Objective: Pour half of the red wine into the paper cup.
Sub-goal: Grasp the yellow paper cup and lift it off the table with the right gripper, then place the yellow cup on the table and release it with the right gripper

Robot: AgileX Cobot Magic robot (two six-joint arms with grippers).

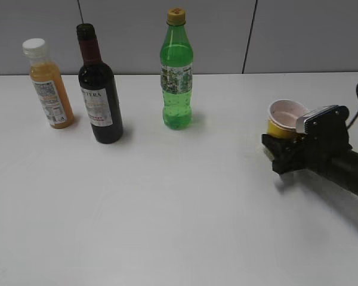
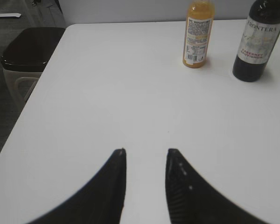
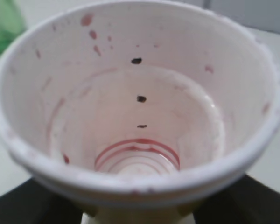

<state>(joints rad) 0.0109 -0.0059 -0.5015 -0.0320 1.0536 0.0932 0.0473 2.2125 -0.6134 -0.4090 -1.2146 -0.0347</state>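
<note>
The red wine bottle point(image 1: 100, 101) stands upright at the back left of the white table; it also shows in the left wrist view point(image 2: 259, 42) at the far right. The yellow paper cup point(image 1: 284, 114) sits in my right gripper point(image 1: 281, 149) at the right side, which is shut on its lower wall. In the right wrist view the cup point(image 3: 140, 93) fills the frame, with pink stains, dark specks and a thin red ring at the bottom. My left gripper point(image 2: 146, 151) is open and empty over bare table, well short of the wine bottle.
An orange juice bottle point(image 1: 48, 86) with a white cap stands left of the wine and also shows in the left wrist view point(image 2: 198, 35). A green soda bottle point(image 1: 177, 74) stands at the back centre. A dark bin point(image 2: 28, 46) stands off the table's left edge.
</note>
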